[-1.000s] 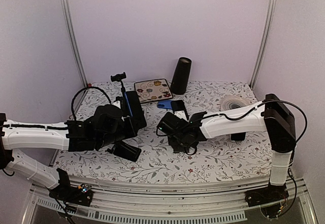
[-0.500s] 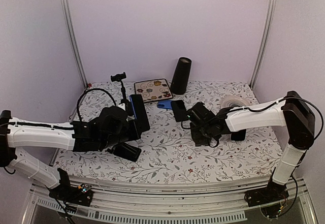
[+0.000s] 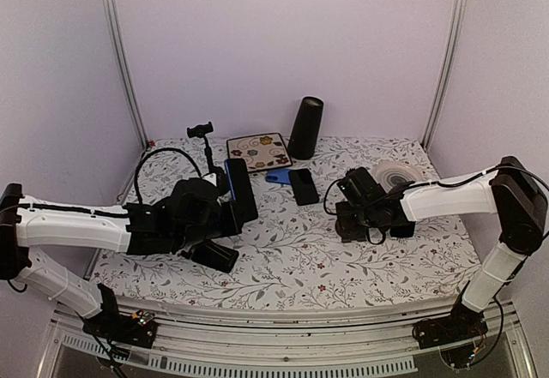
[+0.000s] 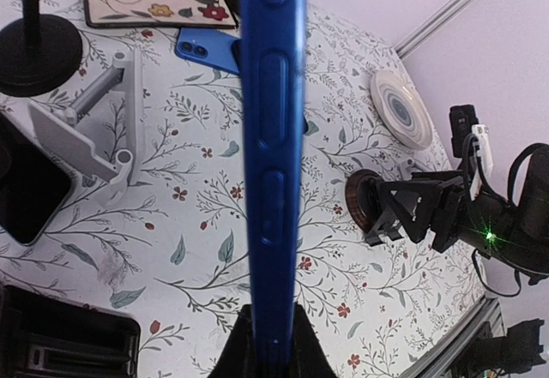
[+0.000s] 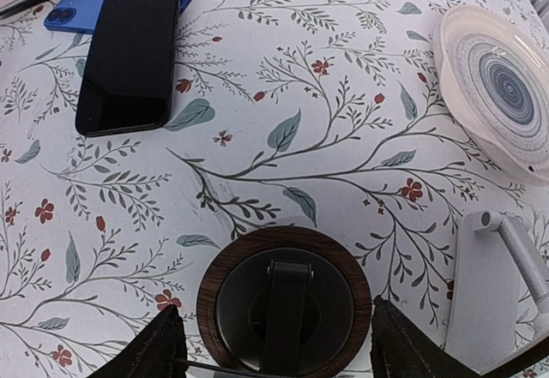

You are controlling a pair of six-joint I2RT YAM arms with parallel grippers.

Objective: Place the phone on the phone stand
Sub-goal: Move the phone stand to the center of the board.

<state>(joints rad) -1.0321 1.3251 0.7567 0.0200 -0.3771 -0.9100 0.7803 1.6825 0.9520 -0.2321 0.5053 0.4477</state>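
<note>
My left gripper [image 4: 274, 320] is shut on the lower end of a blue phone [image 4: 273, 138], held edge-up above the table. In the top view the phone [image 3: 240, 188] rises from the left gripper [image 3: 230, 209] at centre left. A grey folding phone stand [image 4: 81, 134] lies just left of it on the cloth. My right gripper [image 5: 274, 314] straddles a round wood-rimmed stand [image 5: 225, 282], its fingers [image 5: 163, 344] against the disc's sides. From above, the right gripper [image 3: 347, 215] sits right of centre.
A black phone [image 5: 129, 52] lies flat, partly over a blue one [image 5: 73, 9]. A striped plate [image 5: 502, 87] and a white bracket [image 5: 497, 284] are at the right. At the back stand a floral mat [image 3: 259, 151], a black cylinder [image 3: 305, 127] and a clamp tripod [image 3: 202, 134]. A black box [image 3: 214, 255] is near the left arm.
My right gripper has travelled to the right across the table with the round stand between its fingers. The left gripper and the blue phone have drifted slightly right.
</note>
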